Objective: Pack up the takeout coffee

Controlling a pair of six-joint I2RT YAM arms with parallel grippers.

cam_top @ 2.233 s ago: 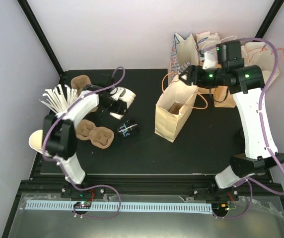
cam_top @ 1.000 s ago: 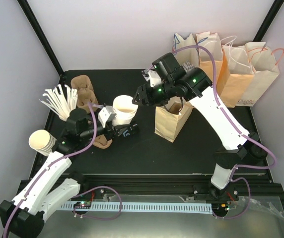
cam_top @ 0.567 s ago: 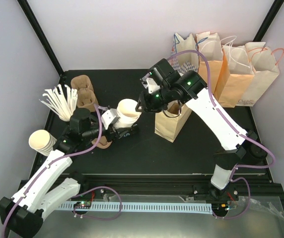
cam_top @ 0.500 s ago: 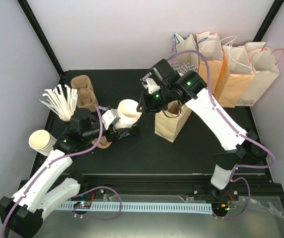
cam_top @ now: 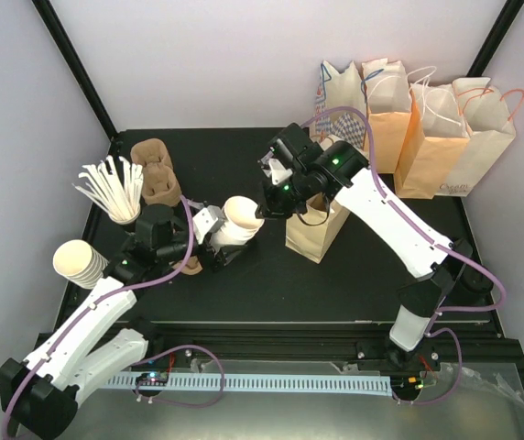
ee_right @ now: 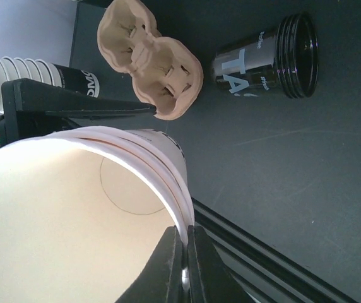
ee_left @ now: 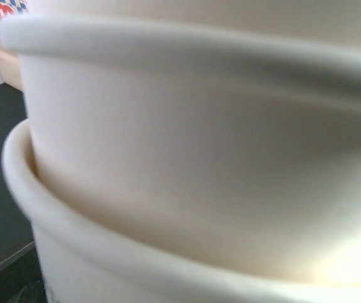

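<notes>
The takeout coffee cup, white paper with black lettering and no lid, hangs tilted above the mat between both arms. Its rim looks double, like two nested cups. My right gripper is shut on that rim, one finger inside and one outside. My left gripper stands around the cup's lower body. One of its black fingers sits slightly off the cup wall, so it is open. The left wrist view is filled by the cup's pale wall, and its own fingers are hidden.
An open brown bag stands just right of the cup, with more bags at the back right. A black cup lies on its side beside a pulp carrier. Cream cups, white sticks and another carrier sit left.
My right gripper has closed on the cup's rim. The left jaws have spread wider around the cup. The cup has shifted slightly right and toward the near edge.
</notes>
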